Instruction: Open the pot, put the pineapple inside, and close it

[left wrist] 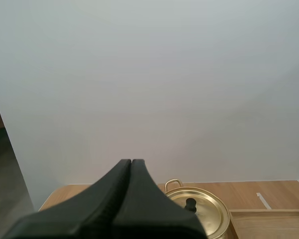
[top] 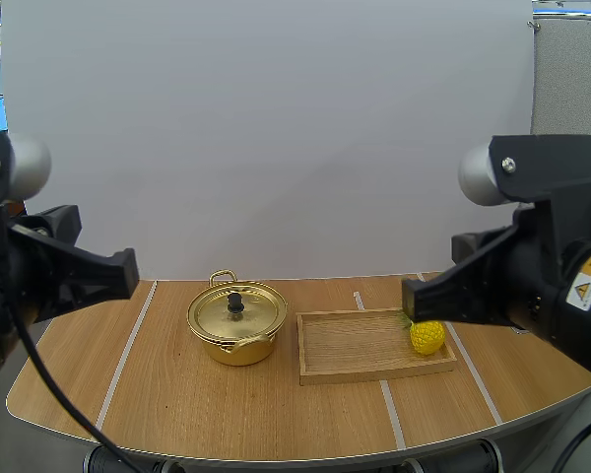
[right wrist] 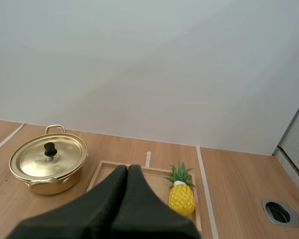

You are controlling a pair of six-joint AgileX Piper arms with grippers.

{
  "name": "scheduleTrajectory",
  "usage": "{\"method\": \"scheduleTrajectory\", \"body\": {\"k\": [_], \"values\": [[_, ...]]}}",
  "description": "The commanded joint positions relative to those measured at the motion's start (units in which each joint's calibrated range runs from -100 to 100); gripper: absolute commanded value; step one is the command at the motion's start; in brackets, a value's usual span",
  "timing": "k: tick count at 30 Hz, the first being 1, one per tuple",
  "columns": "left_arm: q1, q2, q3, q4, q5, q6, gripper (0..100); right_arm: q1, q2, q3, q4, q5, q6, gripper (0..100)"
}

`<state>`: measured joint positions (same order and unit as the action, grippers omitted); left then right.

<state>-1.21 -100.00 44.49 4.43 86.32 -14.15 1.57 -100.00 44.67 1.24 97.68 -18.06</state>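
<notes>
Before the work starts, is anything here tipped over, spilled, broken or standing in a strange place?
Nothing stands out. The pot sits level on the table with its lid seated squarely on it. The pineapple stands upright in the wooden tray, at its right end. No spill or damage shows.

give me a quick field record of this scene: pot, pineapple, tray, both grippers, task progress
pot: gold, on the table, beside the wooden tray on the left arm's side
lid: on the pot, black knob on top
pineapple: upright in the wooden tray, at the end far from the pot
left gripper: shut on nothing, up off the table, apart from the pot
right gripper: shut on nothing, up off the table, pointing over the tray near the pineapple
task progress: not begun; pot not yet opened, pineapple untouched
</notes>
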Motion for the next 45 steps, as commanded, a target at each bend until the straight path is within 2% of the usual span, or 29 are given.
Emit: {"method": "scheduleTrajectory", "body": {"k": [1,6,20,29,40,45], "values": [[0.11,0.0,-1.1,0.6,5.8,1.6,0,-0.2,0.0,-3.0,-2.3,2.3,2.4,0],[0.11,0.0,-1.3,0.6,13.5,1.8,0,-0.2,0.0,-3.7,-2.5,2.3,2.9,0],[0.11,0.8,-1.3,0.0,13.7,6.1,0,-0.2,0.0,-3.7,-2.5,2.3,2.9,0],[0.11,13.9,-1.3,-5.0,13.4,8.4,0,-0.2,0.3,-3.7,-2.5,2.3,2.9,0],[0.11,28.2,-1.3,-6.5,0.9,10.7,0,-0.2,8.3,-3.6,-4.3,2.3,2.9,0],[0.11,33.8,-1.3,-10.2,-1.1,14.0,0,-0.2,11.9,-3.4,-4.7,2.3,3.6,0]]}}
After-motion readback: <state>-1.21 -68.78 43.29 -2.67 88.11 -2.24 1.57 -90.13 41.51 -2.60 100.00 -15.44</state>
